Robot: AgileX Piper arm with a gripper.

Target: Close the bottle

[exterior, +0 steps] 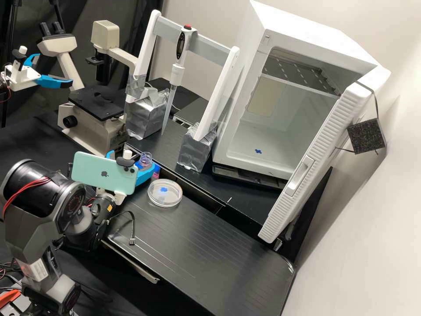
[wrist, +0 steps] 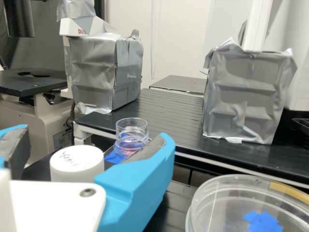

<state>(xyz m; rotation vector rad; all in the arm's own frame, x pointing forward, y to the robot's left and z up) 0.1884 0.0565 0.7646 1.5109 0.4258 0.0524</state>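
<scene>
My gripper (exterior: 133, 160): it is closed, though with one blue finger (wrist: 140, 181) still apart from the other; I have hold of nothing.
Bottle (wrist: 131, 130): it stands upright near my fingertips, clear at the neck, some pink lower down, something blue at its base.
In the way: in the wrist view, my one finger covers the lower part of the bottle; whether they touch, I cannot tell.
Dish (wrist: 217, 205): round and clear, with a blue patch (wrist: 262, 222), it lies on the bench (exterior: 210, 254) near this same finger.
Shelf (wrist: 174, 121): black and raised, its edge passes behind the bottle.
Boxes: two grey wrapped ones, one (exterior: 147, 116) and the other (exterior: 196, 149), stand on the shelf, under the legs of a white stand (exterior: 147, 48).
Pipette (exterior: 177, 73): it hangs from this stand, between the boxes, tip down.
Microscope (exterior: 90, 136): it stands beside the left box.
Phone (exterior: 103, 172): pale green, it is fixed at my wrist.
Fridge (exterior: 307, 24): white, behind the bench, its door (exterior: 315, 158) open, with a black block (exterior: 367, 136) tied on.
</scene>
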